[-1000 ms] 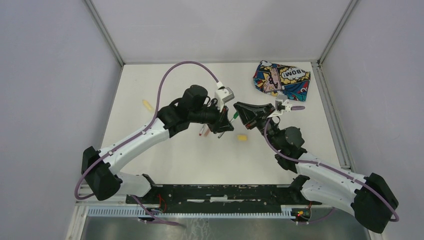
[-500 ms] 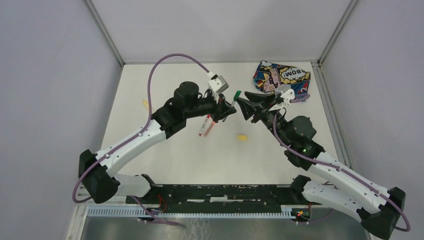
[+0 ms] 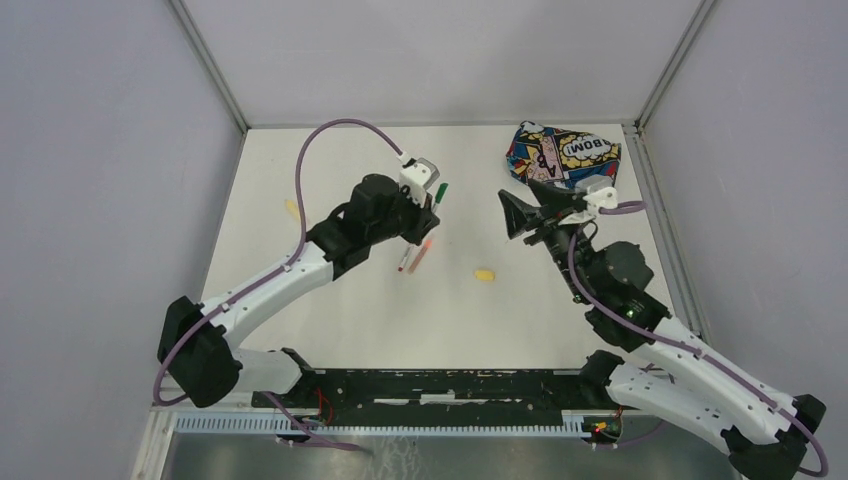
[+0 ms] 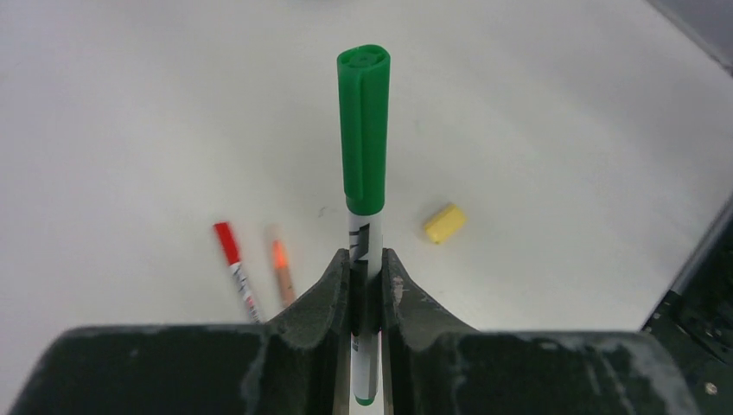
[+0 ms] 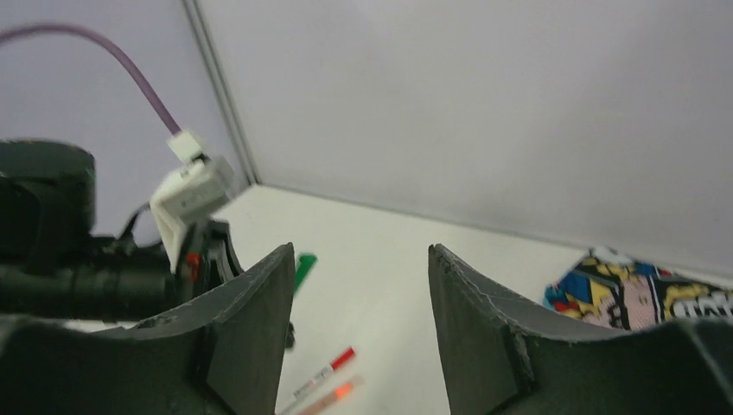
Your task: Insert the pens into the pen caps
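Clamping the green-capped pen (image 4: 366,173) in our left gripper (image 4: 366,268), cap beyond the jaws, we hold our right gripper (image 5: 359,259) released and empty.

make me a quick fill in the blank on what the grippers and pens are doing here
1. The pen clamped in the left gripper wears a ____ cap.
2. The right gripper is ____ and holds nothing.
3. The stubby loose cap lying on the table is ____.
Missing words: green; open; yellow
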Controlling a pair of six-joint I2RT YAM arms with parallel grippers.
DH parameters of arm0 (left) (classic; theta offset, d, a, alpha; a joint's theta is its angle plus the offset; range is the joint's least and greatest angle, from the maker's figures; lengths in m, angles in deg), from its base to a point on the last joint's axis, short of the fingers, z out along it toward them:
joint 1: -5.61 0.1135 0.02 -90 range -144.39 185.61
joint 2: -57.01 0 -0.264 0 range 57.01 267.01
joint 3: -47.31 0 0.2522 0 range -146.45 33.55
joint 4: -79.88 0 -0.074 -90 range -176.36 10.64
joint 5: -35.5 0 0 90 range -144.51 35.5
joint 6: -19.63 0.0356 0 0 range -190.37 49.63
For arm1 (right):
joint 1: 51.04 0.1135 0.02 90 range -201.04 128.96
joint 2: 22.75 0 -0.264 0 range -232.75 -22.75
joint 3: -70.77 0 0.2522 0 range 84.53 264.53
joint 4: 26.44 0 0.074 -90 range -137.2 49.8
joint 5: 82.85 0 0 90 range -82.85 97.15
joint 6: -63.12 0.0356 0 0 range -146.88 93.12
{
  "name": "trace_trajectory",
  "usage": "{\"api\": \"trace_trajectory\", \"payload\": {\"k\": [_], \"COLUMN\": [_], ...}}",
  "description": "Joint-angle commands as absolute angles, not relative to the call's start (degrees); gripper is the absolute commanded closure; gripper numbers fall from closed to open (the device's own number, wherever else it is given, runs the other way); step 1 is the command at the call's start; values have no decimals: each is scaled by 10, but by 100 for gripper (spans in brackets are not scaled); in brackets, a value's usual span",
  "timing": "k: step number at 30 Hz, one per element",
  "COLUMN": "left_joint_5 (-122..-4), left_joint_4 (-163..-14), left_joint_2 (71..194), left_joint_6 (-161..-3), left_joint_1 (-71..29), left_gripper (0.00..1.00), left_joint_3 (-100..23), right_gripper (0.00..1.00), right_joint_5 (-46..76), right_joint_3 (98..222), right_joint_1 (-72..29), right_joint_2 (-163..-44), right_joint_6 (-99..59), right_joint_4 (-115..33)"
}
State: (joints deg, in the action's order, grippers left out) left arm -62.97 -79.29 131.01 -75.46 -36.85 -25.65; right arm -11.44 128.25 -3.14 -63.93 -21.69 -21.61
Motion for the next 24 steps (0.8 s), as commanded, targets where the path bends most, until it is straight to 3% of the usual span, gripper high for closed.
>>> {"api": "trace_trajectory", "payload": {"k": [1, 10, 24], "left_joint_5": [-532, -477, -498], "left_joint_4": [-718, -572, -556], "left_joint_2": [1352, 1469, 1612], "left_joint_6": [-773, -752, -773], "left_joint_1": [-299, -240, -232], "left_gripper": [98, 98, 97], "left_joint_3": [-298, -366, -382], "right_gripper": [37, 35, 34], "right_joint_5": [-191, -169, -108], "right_joint_3": [1255, 1215, 1205], "right_joint_1": [-30, -31, -31], "right_joint_2": [-673, -702, -730], "right_joint_6": [-198, -158, -155], "right_joint_4": [-342, -397, -417]}}
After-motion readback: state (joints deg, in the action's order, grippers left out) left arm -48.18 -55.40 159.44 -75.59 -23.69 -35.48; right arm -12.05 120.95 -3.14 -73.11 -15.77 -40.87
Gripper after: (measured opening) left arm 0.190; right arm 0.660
